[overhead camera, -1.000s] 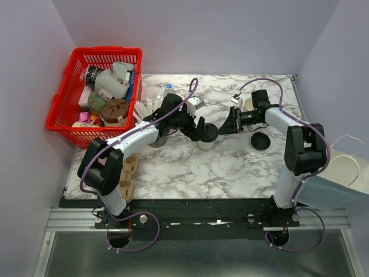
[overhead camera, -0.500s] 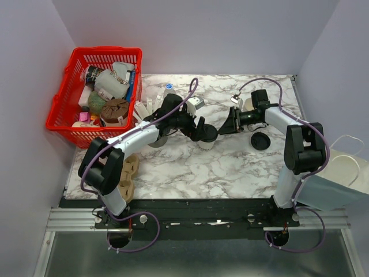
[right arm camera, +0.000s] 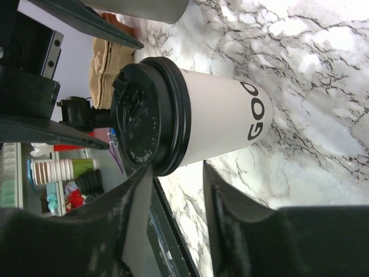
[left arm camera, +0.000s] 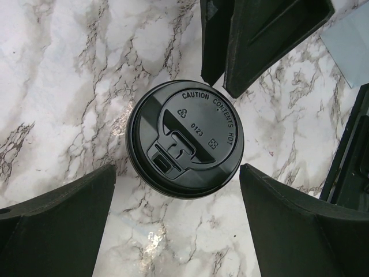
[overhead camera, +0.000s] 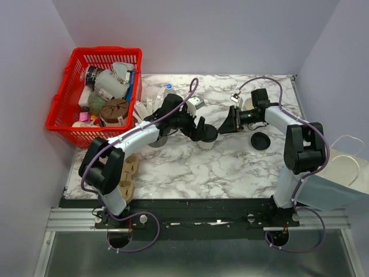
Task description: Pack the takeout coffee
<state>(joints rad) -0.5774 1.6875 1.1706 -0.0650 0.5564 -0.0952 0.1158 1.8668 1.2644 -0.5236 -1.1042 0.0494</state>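
Observation:
A cream-white paper coffee cup with a black lid (overhead camera: 206, 136) stands upright mid-table. In the left wrist view the lid (left arm camera: 184, 138) is seen from straight above. My left gripper (overhead camera: 202, 130) hovers over it, open, its fingers (left arm camera: 57, 225) either side and apart from the lid. My right gripper (overhead camera: 225, 127) is just to the cup's right, open and empty. In the right wrist view (right arm camera: 177, 168) one finger (right arm camera: 130, 213) lies against the lid's rim (right arm camera: 153, 124); the cup's wall (right arm camera: 222, 118) reads "GOO".
A loose black lid (overhead camera: 260, 141) lies right of the cup. A cream object (overhead camera: 248, 104) sits half hidden behind the right arm. A full red basket (overhead camera: 104, 53) stands back left, a cardboard cup carrier (overhead camera: 128, 173) front left, and a white paper bag (overhead camera: 345, 167) off the right edge.
My right gripper has edged slightly left toward the cup. The left gripper and the cup have barely moved.

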